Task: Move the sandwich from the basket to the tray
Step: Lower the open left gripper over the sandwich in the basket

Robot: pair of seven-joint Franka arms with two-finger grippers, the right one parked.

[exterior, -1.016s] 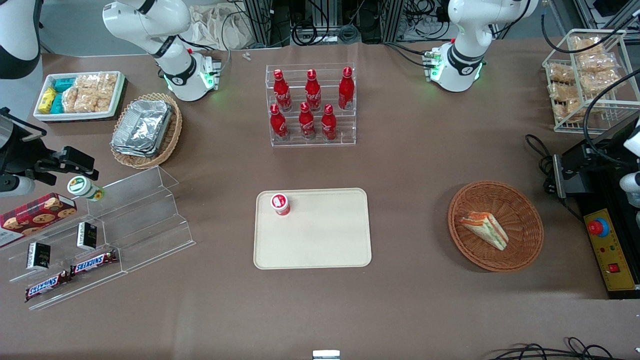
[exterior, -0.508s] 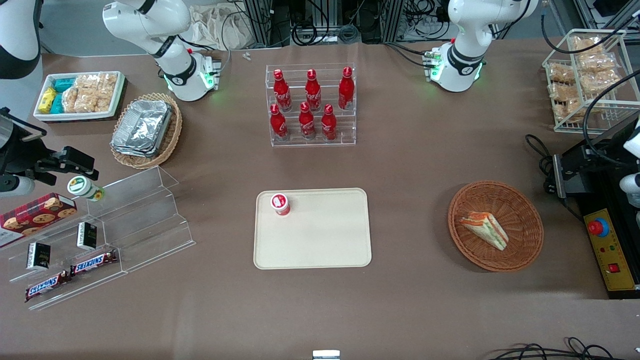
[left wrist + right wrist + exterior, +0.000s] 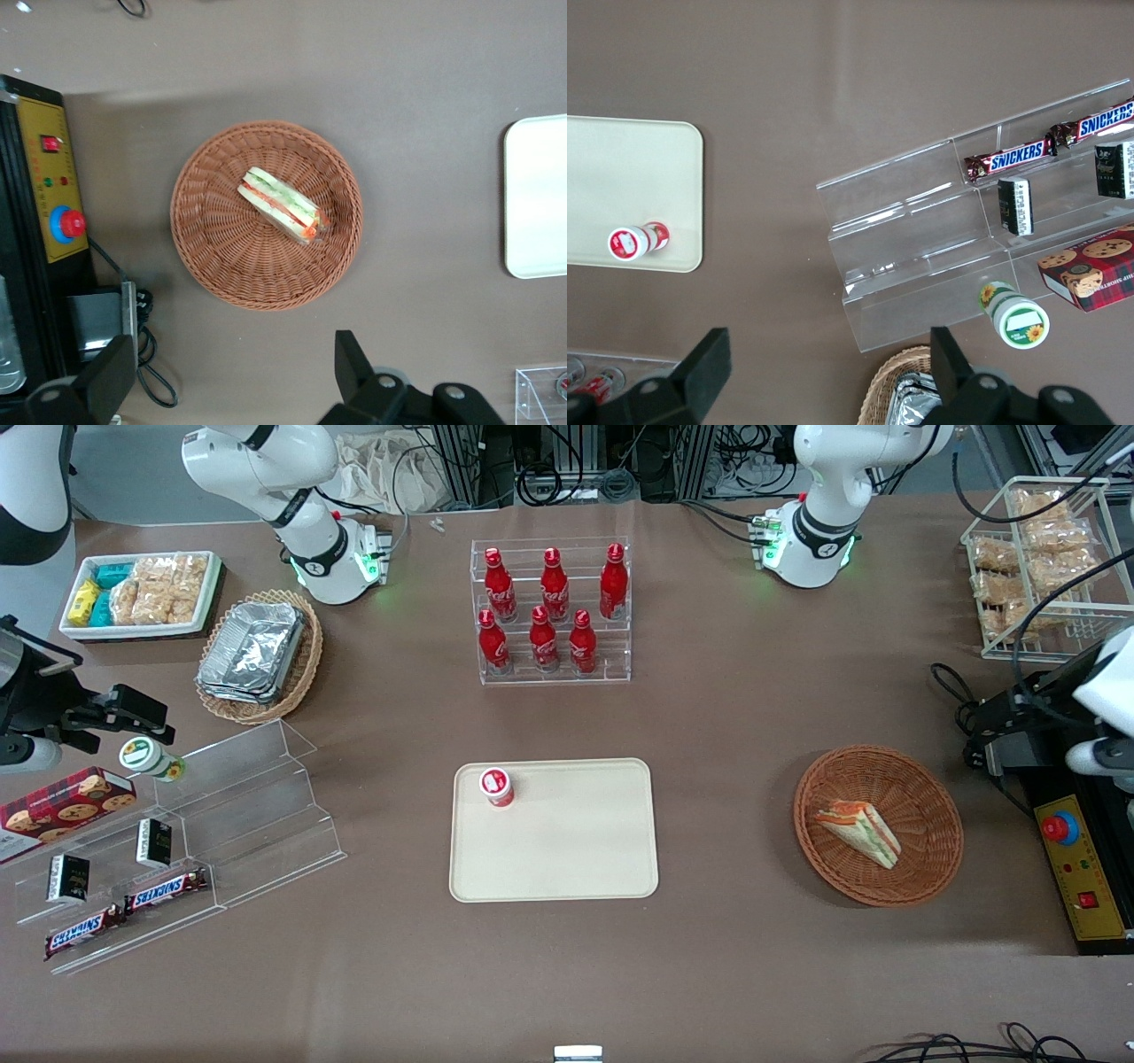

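The sandwich (image 3: 858, 831) lies on its side in the basket (image 3: 941, 790), in the lower half of the front view, toward the working arm's end of the table. It is a triangular wedge of white bread with orange and green layers showing along its cut face. A clear wrap appears to cover it, though I cannot be sure. It rests roughly in the middle of the woven bowl and clear of the rim, so a grasp from above should have room on both sides.

The gripper (image 3: 232, 376) hangs high over the back part of the black control box (image 3: 1085, 868) with the red button. Its two fingers are spread wide and hold nothing. In the wrist view the basket sits squarely under the camera, which suggests the arm is lining up for the descent. The reach has begun and the pick has not yet been made.

The tray (image 3: 567, 859) waits in the lower middle of the front view, well apart from the basket. A small red-and-white cup (image 3: 497, 786) stands in one of its corners and the rest is bare, so there is plenty of room for the wedge. The long flat faces of the bread look like the natural place to pinch, and gently, since the bread will squash.
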